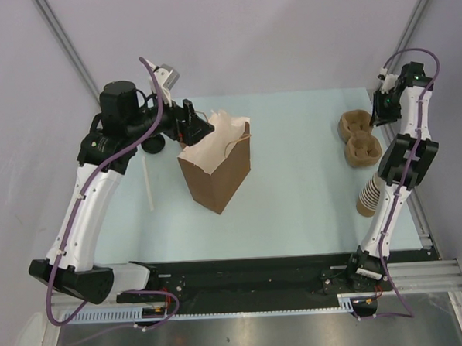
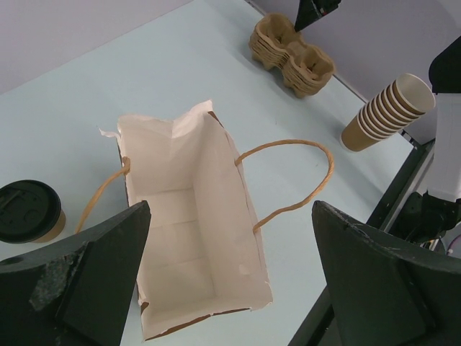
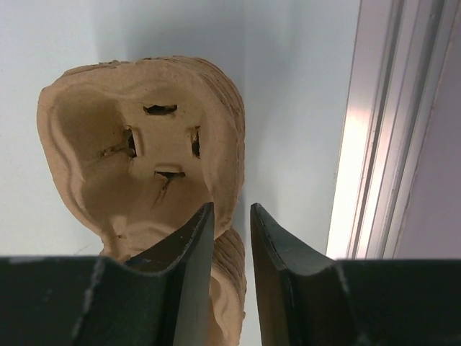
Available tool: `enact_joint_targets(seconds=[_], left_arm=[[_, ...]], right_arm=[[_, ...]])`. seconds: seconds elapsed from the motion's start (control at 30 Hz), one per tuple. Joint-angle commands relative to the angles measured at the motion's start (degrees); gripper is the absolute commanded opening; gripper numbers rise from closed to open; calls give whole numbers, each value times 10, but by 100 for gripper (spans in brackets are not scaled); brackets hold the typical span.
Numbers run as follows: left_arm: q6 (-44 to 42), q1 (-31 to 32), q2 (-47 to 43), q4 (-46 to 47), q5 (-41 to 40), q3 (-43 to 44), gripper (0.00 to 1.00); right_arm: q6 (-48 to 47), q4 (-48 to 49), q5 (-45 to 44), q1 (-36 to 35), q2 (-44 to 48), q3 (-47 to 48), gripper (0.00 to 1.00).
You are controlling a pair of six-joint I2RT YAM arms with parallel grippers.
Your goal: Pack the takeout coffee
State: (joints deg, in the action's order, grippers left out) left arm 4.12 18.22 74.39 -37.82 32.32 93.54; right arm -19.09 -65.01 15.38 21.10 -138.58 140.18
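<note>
The takeout coffee, a small kraft cup with a black lid, stands on the table just left of the open brown paper bag. In the top view the coffee shows partly under my left arm. My left gripper hangs wide open above the bag's mouth, nothing between its fingers. At the far right my right gripper hovers over the edge of the moulded pulp carrier stack. Its jaws stand a narrow gap apart, astride the carrier's rim, with pale table showing between them.
An upright stack of nested lidless paper cups stands near my right arm, in front of the pulp carriers. A thin white stick lies left of the bag. An aluminium rail runs along the table's right edge.
</note>
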Motion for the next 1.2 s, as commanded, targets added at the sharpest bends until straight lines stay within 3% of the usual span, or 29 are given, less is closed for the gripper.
enact_joint_targets(seconds=[0.0, 0.2, 0.37, 0.53, 1.17], left_arm=[[6, -4, 1, 17, 12, 7, 100], [6, -4, 2, 18, 10, 5, 100], [9, -4, 5, 18, 12, 2, 99], [12, -4, 7, 20, 14, 3, 99], [19, -4, 14, 21, 19, 5, 99]], right_arm=[[3, 5, -1, -6, -8, 31, 31], [3, 5, -3, -12, -11, 33, 20], [4, 5, -3, -12, -4, 33, 19], [6, 2, 4, -7, 14, 33, 0], [21, -28, 137, 19, 69, 17, 0]])
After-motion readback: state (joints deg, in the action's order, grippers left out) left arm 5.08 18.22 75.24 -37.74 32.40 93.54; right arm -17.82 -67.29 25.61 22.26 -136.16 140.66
